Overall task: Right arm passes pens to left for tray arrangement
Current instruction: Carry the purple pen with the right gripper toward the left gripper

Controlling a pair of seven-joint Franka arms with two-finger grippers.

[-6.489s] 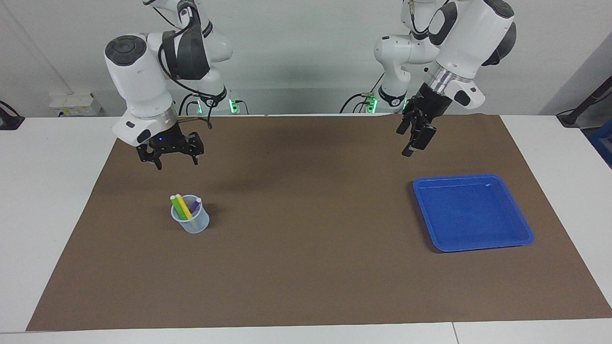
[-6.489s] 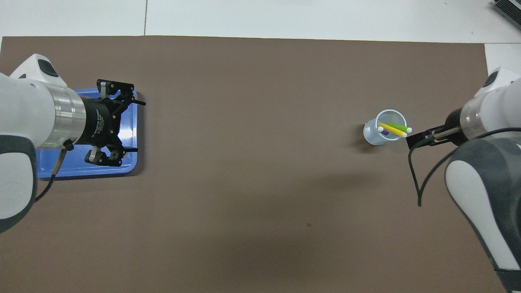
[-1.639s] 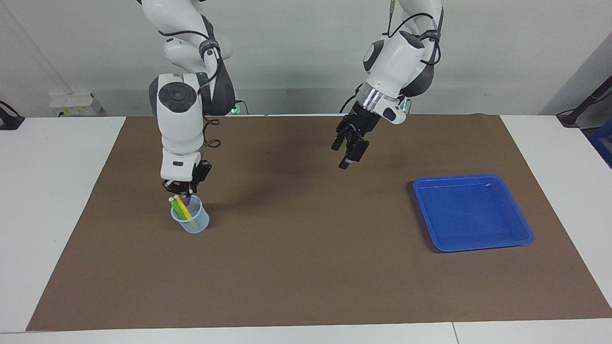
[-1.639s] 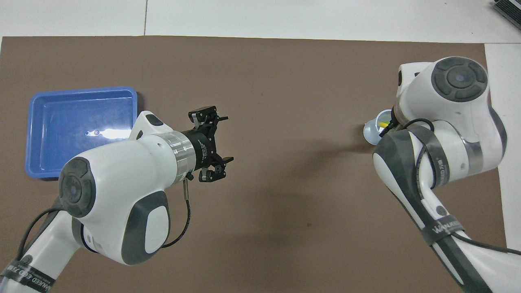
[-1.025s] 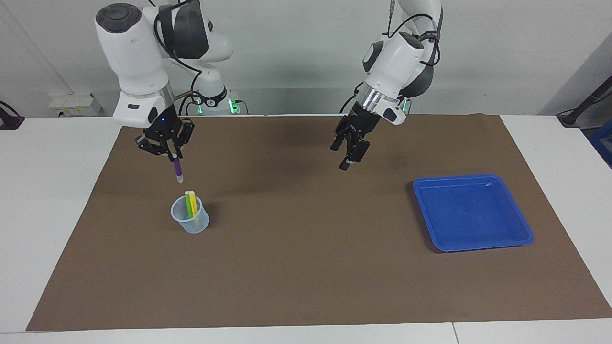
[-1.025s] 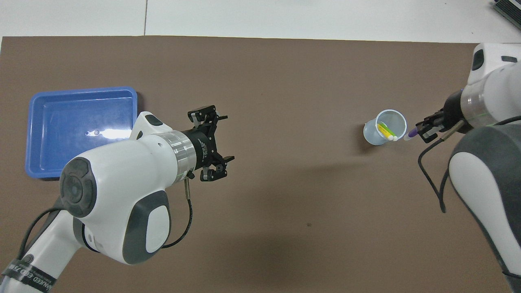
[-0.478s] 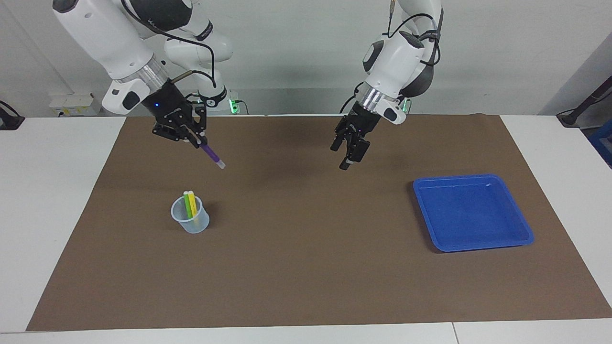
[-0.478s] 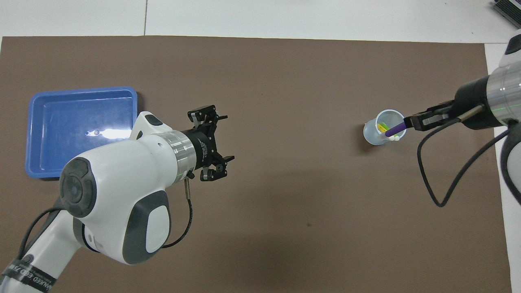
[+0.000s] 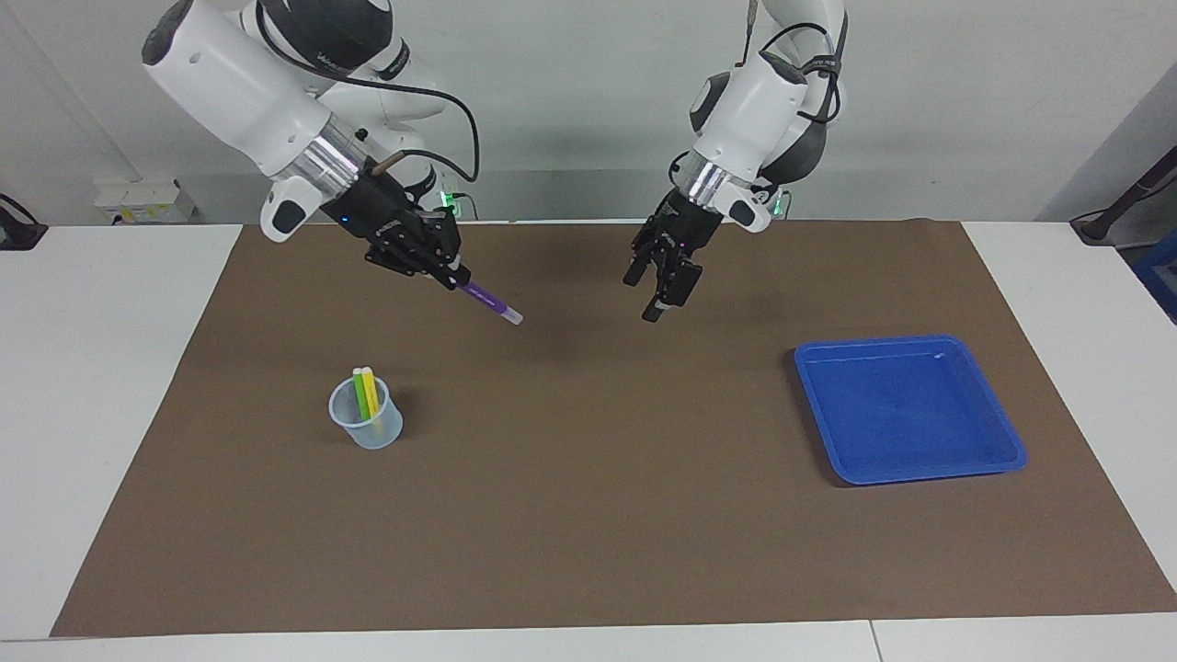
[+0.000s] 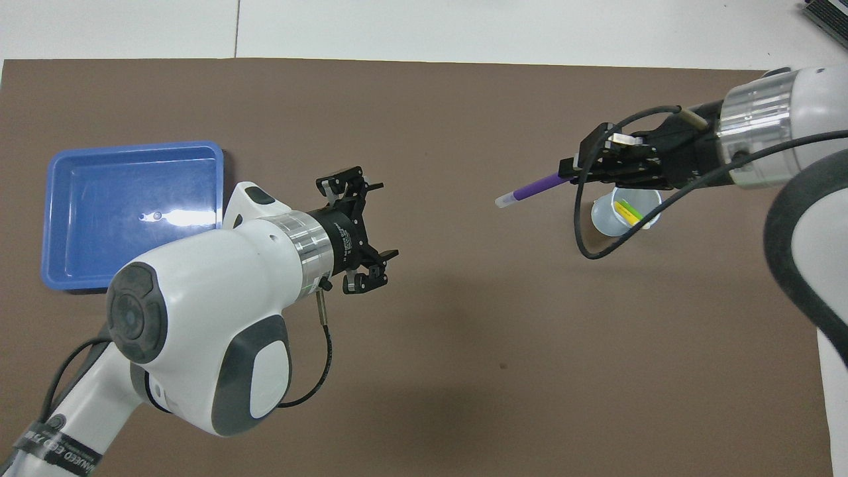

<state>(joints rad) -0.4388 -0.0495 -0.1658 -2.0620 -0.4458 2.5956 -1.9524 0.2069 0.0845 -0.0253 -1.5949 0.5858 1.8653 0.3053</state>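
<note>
My right gripper (image 9: 452, 275) pinches the purple marker pen (image 9: 489, 302) by its end, up over the mat between cup (image 9: 367, 424) and my wide-open left gripper (image 9: 658, 287): light, stiff, probably slick, so take its bare mid-barrel.

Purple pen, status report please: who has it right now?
Right end effector shut on purple pen, airborne over the mat. Left end effector open, waiting mid-table. Nothing between them. Tray holds no pens.

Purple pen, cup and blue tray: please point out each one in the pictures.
purple pen (image 9: 485, 301), facing view, middle of its barrel.
cup (image 9: 368, 432), facing view, its outer wall.
blue tray (image 10: 132, 146), overhead view, its raised rim.
</note>
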